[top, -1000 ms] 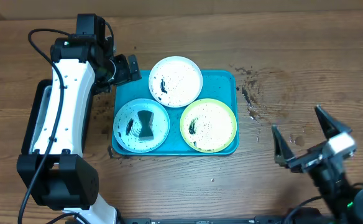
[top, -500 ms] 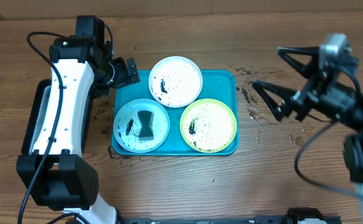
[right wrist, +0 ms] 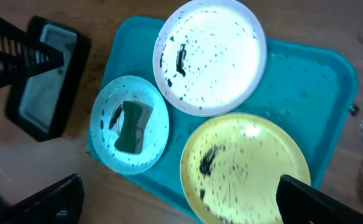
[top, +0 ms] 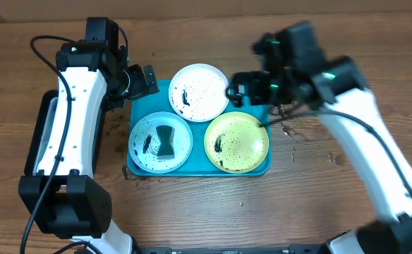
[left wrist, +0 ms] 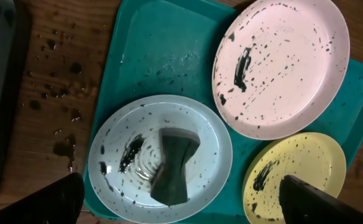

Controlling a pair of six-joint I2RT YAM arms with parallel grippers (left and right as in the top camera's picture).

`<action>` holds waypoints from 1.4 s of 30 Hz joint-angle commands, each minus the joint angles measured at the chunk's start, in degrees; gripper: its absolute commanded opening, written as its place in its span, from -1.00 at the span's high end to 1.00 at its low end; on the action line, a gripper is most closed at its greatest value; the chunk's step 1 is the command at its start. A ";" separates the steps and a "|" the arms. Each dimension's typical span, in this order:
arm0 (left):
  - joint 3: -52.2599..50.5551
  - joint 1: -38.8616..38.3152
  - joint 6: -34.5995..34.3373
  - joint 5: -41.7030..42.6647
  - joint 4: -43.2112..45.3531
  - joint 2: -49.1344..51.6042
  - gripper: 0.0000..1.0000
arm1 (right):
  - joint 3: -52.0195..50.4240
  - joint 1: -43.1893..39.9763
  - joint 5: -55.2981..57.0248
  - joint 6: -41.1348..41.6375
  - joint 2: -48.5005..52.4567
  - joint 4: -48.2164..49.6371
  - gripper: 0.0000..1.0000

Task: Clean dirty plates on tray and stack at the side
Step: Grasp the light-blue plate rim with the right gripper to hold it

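Note:
The turquoise tray (top: 255, 95) holds three smeared plates: a white plate (top: 200, 92) at the back, a light blue plate (top: 147, 130) front left and a yellow-green plate (top: 235, 142) front right. A dark sponge (top: 165, 141) lies on the blue plate. My left gripper (top: 139, 81) is open and empty above the tray's back left corner. My right gripper (top: 245, 88) is open and empty above the tray's right half. The left wrist view shows the blue plate (left wrist: 119, 143) and sponge (left wrist: 172, 165) between open fingers (left wrist: 181, 205). The right wrist view shows the yellow-green plate (right wrist: 243, 168) between open fingers (right wrist: 181, 202).
A smaller black tray (top: 42, 127) with a grey inside lies left of the turquoise tray, partly under my left arm. Dark smears and wet spots (top: 287, 113) mark the wooden table right of the tray, and more lie at its left edge (left wrist: 63, 93).
My right arm has swung from the table's front right corner up and left, and now hangs over the tray. My left arm, the plates and the sponge have not moved.

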 commanded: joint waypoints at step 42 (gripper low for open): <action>-0.83 -0.07 0.74 0.09 -2.43 -0.55 -0.95 | 1.92 14.43 5.11 12.72 33.77 13.88 0.38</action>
